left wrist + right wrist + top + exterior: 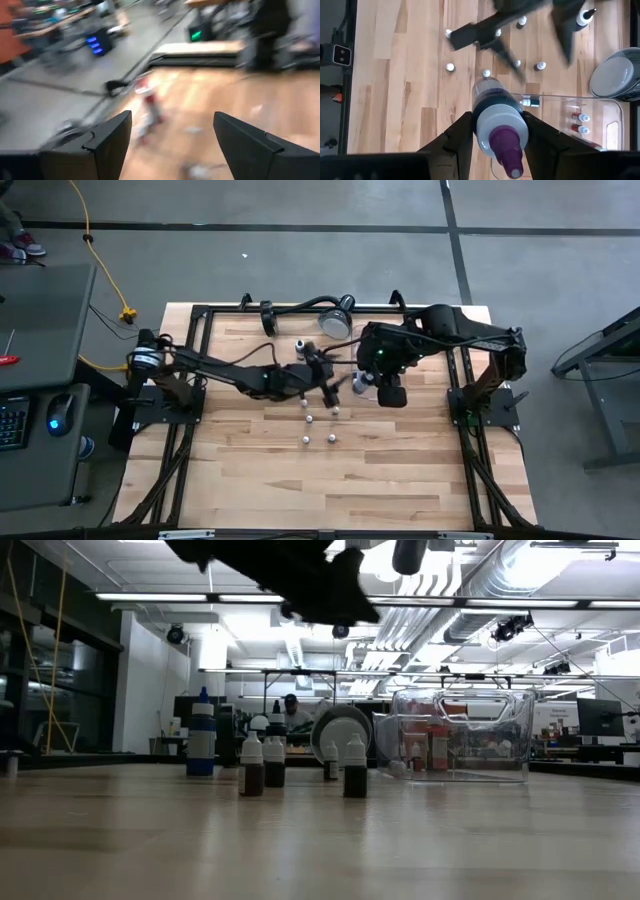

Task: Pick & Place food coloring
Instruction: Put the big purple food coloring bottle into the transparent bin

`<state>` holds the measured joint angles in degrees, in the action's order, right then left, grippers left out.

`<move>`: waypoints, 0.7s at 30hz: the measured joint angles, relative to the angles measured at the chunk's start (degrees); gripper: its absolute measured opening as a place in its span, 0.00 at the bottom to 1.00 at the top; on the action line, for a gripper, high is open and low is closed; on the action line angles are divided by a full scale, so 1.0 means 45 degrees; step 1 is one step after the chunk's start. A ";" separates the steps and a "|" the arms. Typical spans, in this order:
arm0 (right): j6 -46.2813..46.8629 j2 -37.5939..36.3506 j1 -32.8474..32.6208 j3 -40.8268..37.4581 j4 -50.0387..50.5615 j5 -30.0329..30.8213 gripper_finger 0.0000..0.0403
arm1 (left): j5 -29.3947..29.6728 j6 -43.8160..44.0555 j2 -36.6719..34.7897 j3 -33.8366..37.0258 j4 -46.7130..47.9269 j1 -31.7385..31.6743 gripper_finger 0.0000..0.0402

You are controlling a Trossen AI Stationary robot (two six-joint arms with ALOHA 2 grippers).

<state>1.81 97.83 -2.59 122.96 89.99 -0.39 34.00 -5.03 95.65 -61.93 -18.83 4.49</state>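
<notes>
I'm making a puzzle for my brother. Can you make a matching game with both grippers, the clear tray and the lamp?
1 left gripper
2 right gripper
3 clear tray
4 lamp head

a clamps a purple-tipped bottle
b jaws open, empty
c small bottles inside
d round, silver

Pairs: 1-b, 2-a, 3-c, 4-d

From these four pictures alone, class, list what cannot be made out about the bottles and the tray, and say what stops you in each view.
- Left wrist view: motion blur smears the bottles; only a red smear shows between the open left end effector.
- High view: bottles in the clear tray are hidden under the right arm.
- Low view: tray contents are too small to count.
- Right wrist view: the right end effector holds a purple-tipped bottle, which covers part of the tray; its label is unseen.
</notes>
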 joint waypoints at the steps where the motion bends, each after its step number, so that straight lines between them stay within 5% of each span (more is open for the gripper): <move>1: 0.0106 -0.0035 0.0003 0.0000 -0.0001 -0.0002 0.33 | 0.0333 -0.0016 -0.0296 0.0000 0.0676 -0.0010 0.69; 10: 0.0296 -0.0438 0.0169 0.0000 0.0012 0.0248 0.33 | -0.1276 0.1195 -0.3757 0.0204 0.5515 -0.0788 0.69; 21: 0.0483 -0.0574 0.0330 -0.0005 0.0009 0.0270 0.33 | -0.2691 0.2953 -0.9282 0.4403 0.5649 -0.2710 0.69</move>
<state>3.99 95.24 -1.10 122.93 90.03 0.82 21.89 8.26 53.88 -42.12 6.59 -7.70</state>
